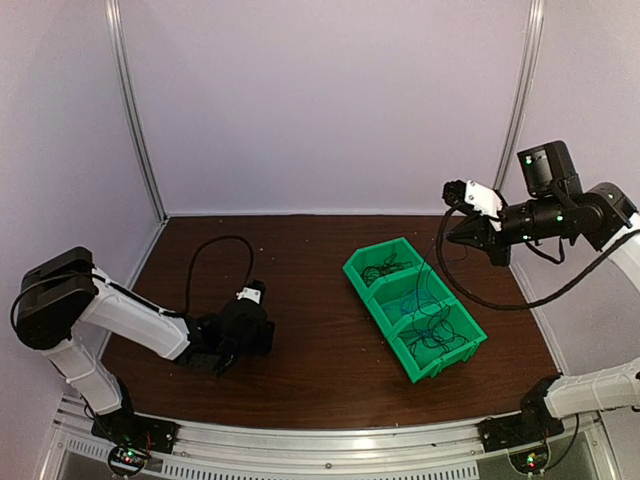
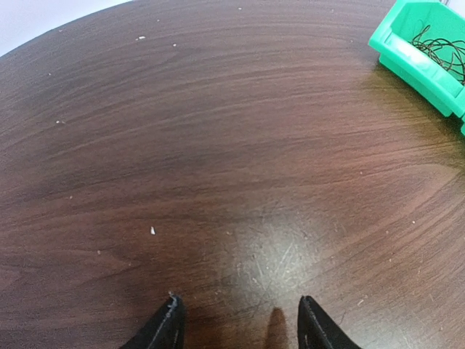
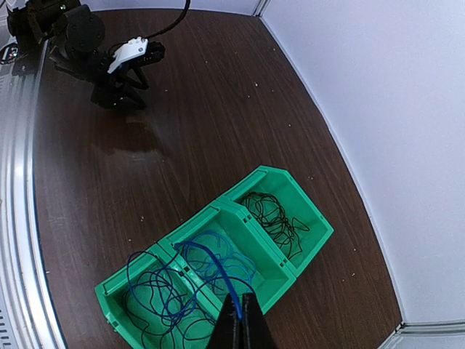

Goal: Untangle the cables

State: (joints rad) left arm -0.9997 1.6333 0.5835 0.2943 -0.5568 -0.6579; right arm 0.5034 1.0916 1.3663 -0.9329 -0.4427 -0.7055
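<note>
A green three-compartment bin lies on the table. Its far compartment holds black cables, the middle one holds blue cables, and the near one holds a blue and black tangle. My right gripper is raised above the bin and shut on a blue cable that arcs down into the near compartment. In the top view the right gripper hangs high at the right. My left gripper is open and empty, low over bare table left of the bin; it also shows in the top view.
The thick black arm cable loops down below the right wrist, by the bin's right side. The wall runs close behind and to the right of the bin. A metal rail lines the table's near edge.
</note>
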